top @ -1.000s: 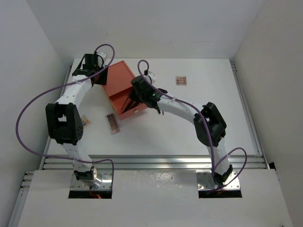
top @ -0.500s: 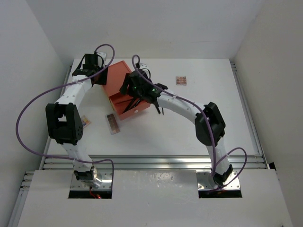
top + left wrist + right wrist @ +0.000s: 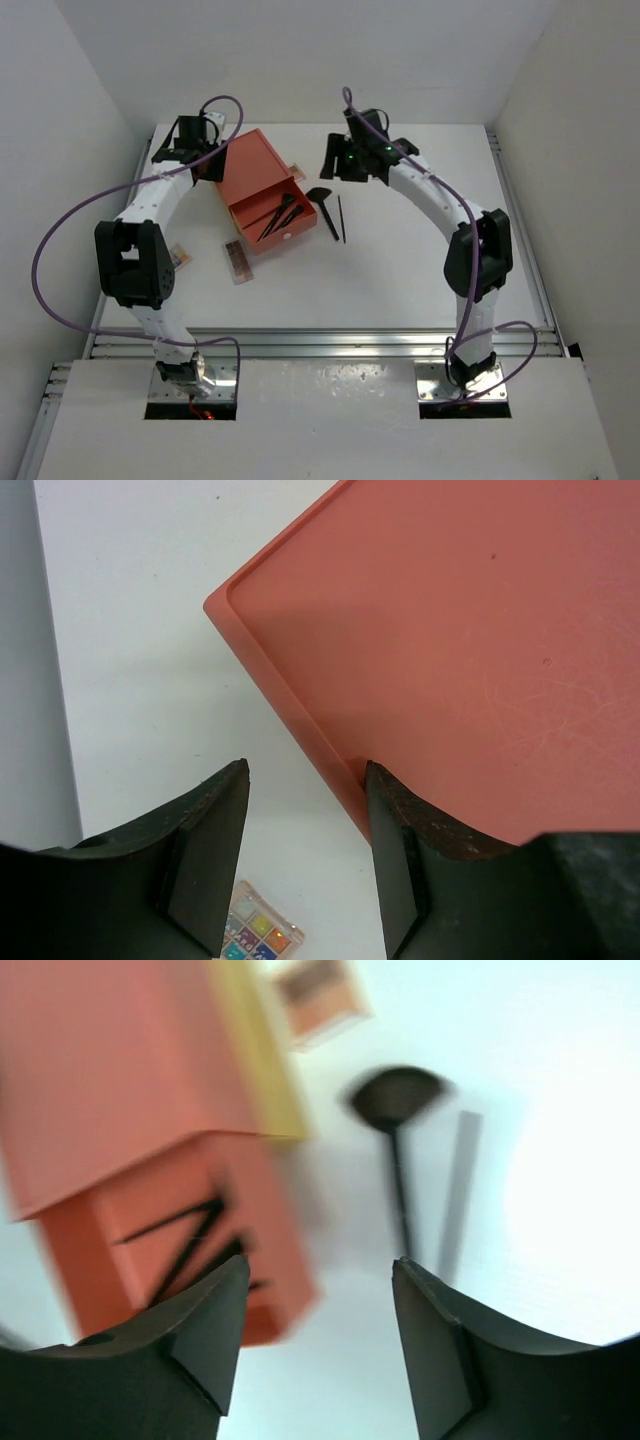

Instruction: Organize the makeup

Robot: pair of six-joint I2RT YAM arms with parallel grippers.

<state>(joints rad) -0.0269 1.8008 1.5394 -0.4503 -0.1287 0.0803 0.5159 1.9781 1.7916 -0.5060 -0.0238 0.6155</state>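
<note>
The orange drawer box (image 3: 252, 172) stands at the back left, its drawer pulled out toward the front. Slim black brushes (image 3: 275, 215) lie in the drawer, blurred in the right wrist view as brushes (image 3: 175, 1235). A fan brush (image 3: 322, 197) and a thin stick (image 3: 341, 218) lie on the table right of it. My right gripper (image 3: 335, 165) hovers open and empty behind them; the right wrist view shows the gripper (image 3: 320, 1265) with the fan brush (image 3: 395, 1100) beyond. My left gripper (image 3: 305, 770) is open at the box's back-left edge, one finger against the box wall (image 3: 330, 770).
A pink-brown palette (image 3: 237, 262) lies in front of the drawer. A small multicoloured palette (image 3: 181, 257) rests by the left arm, also under the left fingers as the palette (image 3: 255, 930). Another palette (image 3: 297, 174) sits against the box's right side. A rail (image 3: 320, 340) borders the near edge.
The right gripper left the drawer, swung back and to the right, and its jaws opened. Brushes now lie in the drawer, and the fan brush and stick are uncovered. The left arm held still.
</note>
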